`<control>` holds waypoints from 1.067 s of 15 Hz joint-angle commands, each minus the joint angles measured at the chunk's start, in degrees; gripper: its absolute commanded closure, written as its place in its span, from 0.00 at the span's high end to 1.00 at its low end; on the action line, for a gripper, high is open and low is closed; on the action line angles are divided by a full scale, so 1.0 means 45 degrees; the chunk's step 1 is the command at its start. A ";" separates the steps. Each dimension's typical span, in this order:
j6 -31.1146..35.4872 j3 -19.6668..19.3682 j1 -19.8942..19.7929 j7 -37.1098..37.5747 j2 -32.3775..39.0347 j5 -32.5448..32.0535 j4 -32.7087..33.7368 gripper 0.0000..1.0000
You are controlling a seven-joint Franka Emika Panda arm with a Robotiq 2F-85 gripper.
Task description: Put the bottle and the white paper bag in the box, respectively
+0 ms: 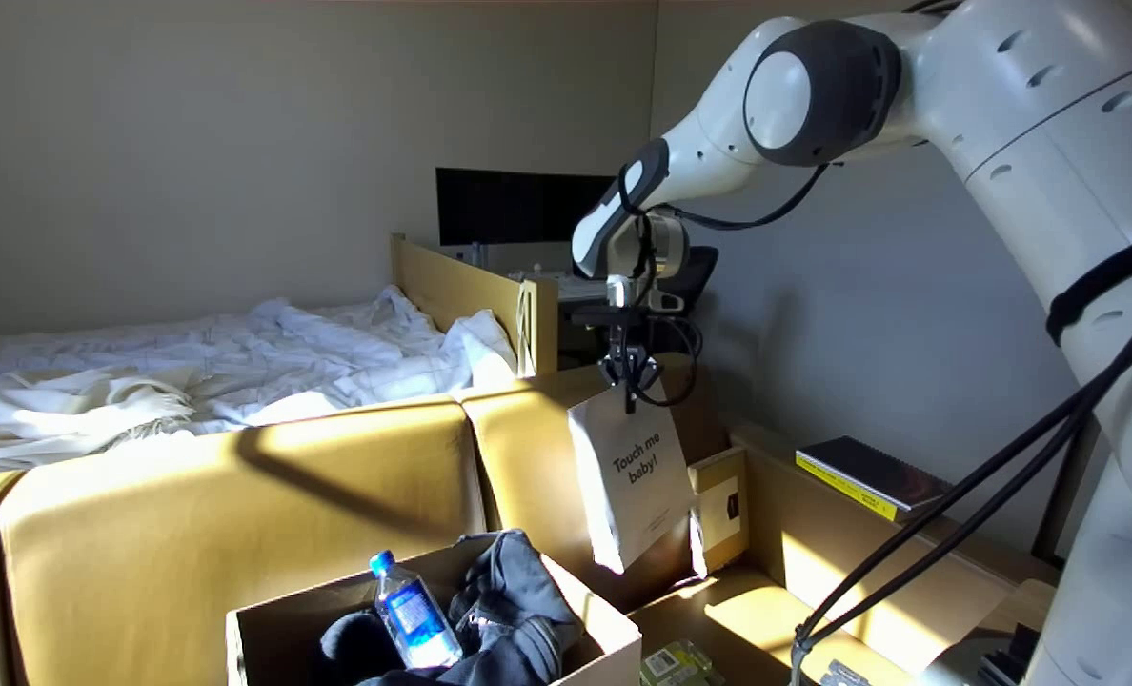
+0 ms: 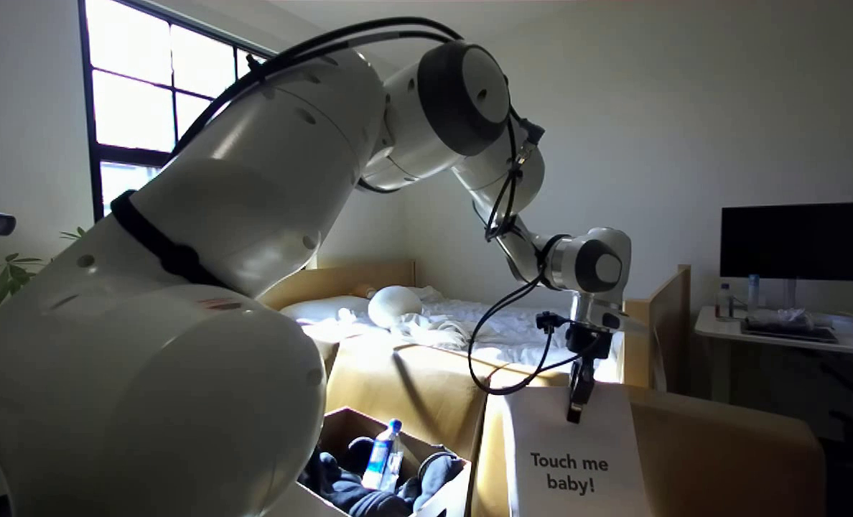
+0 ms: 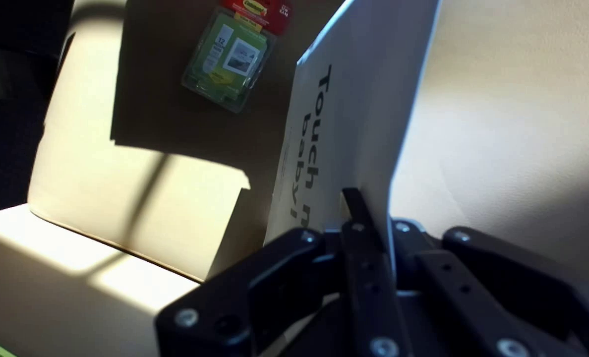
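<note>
The white paper bag point(image 1: 637, 495) hangs upright in the air before the sofa back, printed "Touch me baby!". It also shows in the other exterior view point(image 2: 541, 431) and the wrist view point(image 3: 344, 109). My gripper point(image 1: 631, 398) is shut on its top edge; one finger lies over the printed face, the other is behind the paper point(image 3: 374, 213). The bottle point(image 1: 416, 615), clear with blue cap and label, leans inside the box point(image 1: 614, 657), on dark clothes. Bottle point(image 2: 382, 459) and box point(image 2: 459, 492) also show in an exterior view, the box partly behind the arm.
Dark clothes point(image 1: 518, 619) fill much of the box. A smaller carton point(image 1: 723, 510) stands in the sofa corner behind the bag. A green package point(image 1: 677, 664) lies on the seat, also in the wrist view point(image 3: 225, 59). A black notebook point(image 1: 861, 476) rests on the armrest.
</note>
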 commanded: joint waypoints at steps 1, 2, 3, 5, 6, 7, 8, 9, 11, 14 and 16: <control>0.1970 0.0668 -0.0376 -0.0057 -0.2909 -0.0048 -0.3097 0.00; 0.2422 0.0825 -0.0517 -0.0295 -0.3512 0.0104 -0.3715 0.00; 0.2454 0.1031 -0.0790 -0.0784 -0.4078 0.0265 -0.4335 0.00; 0.1875 0.1144 -0.0860 -0.0169 -0.2958 -0.0175 -0.3049 0.02; 0.1870 0.1238 -0.1004 -0.0446 -0.3500 -0.0068 -0.3638 0.02; 0.1869 0.1286 -0.1116 -0.0637 -0.3894 -0.0018 -0.4074 0.02; 0.1880 0.1315 -0.1193 -0.0729 -0.4144 0.0002 -0.4347 0.02; 0.1899 0.1329 -0.1213 -0.0743 -0.4243 0.0009 -0.4477 0.00; 0.2025 0.1100 -0.0950 -0.0478 -0.5573 -0.1023 -0.5030 0.00; 0.2494 0.0937 -0.0612 0.1091 -0.7100 -0.3077 -0.5249 0.00; 0.2263 0.1201 -0.0637 0.2334 -0.8056 -0.4378 -0.5028 0.00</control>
